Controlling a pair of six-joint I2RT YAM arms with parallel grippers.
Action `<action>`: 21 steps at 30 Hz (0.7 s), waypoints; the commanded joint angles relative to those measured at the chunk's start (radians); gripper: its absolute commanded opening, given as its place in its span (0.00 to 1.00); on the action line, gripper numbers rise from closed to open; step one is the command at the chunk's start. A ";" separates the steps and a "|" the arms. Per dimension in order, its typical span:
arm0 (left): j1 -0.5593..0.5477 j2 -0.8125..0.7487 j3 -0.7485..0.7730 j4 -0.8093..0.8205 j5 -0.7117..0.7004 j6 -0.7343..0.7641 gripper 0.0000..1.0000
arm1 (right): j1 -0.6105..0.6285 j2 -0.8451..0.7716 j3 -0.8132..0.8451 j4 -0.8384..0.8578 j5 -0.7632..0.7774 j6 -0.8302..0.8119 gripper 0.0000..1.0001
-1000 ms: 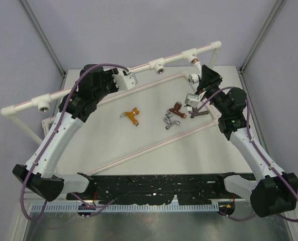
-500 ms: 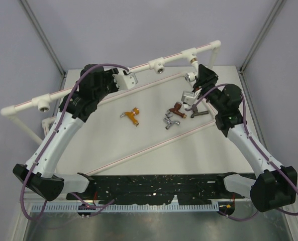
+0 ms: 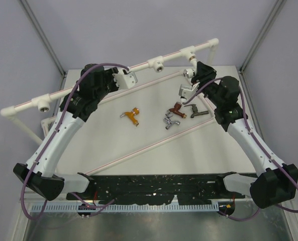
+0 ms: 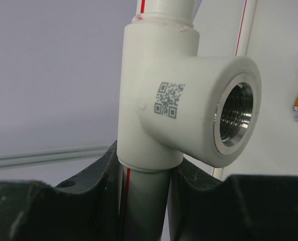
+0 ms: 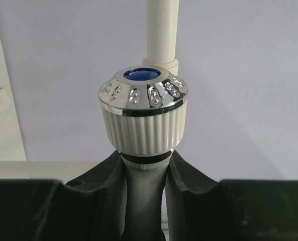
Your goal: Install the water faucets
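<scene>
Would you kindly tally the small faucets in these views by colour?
White faucet with ribbed knob: 1
Orange-gold metal faucet: 1
Copper-brown metal faucet: 1
Shiny chrome faucet: 1
Dark bronze-grey faucet: 1
Total: 5

White faucet (image 5: pixel 142 125) gripped, orange (image 3: pixel 133 116), copper (image 3: pixel 176 108), chrome (image 3: pixel 172 122), bronze (image 3: pixel 195 111) lying

1. The top camera looks down from high behind the near edge onto the whole table (image 3: pixel 138 138) and pipe frame (image 3: pixel 173 57).
2. The left wrist camera sits very close to that frame's tee socket (image 4: pixel 189 100).
3. The right wrist camera sits equally close to the white faucet (image 5: pixel 142 125), near the same frame.
</scene>
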 commanded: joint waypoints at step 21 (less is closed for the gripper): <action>-0.041 -0.027 0.013 -0.018 0.024 -0.156 0.00 | -0.031 0.087 0.062 0.062 -0.168 0.400 0.05</action>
